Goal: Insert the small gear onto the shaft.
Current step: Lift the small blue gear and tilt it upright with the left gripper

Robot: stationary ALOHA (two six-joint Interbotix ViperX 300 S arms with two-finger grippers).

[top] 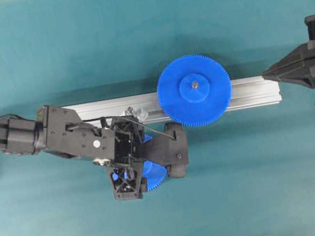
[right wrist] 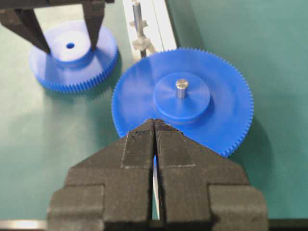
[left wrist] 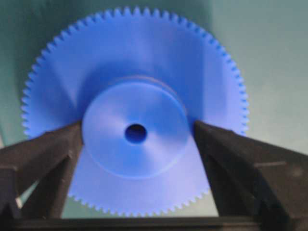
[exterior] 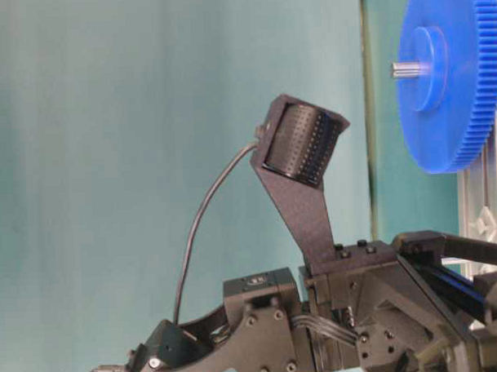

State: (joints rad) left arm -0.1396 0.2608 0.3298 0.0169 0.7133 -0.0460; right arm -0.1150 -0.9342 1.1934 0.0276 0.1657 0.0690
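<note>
Spanning the table beyond the left gripper (top: 131, 169) is the rail (top: 96, 111), carrying the big gear (top: 194, 90); the small gear (left wrist: 134, 113) lies flat directly under that gripper, whose wide-open fingers (left wrist: 50, 149) bracket the raised hub without clamping anything. The shaft (right wrist: 136, 14) stands on the rail just past the gripper. The right gripper (right wrist: 155, 126) is closed and empty. An off-centre squeeze could tilt the gear, jamming its narrow hole against the shaft.

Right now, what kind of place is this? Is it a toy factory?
Probably a robot test bench, not a factory: a plain teal table, a metal rail holding a big blue gear, and a robot claw around a small gear.
</note>
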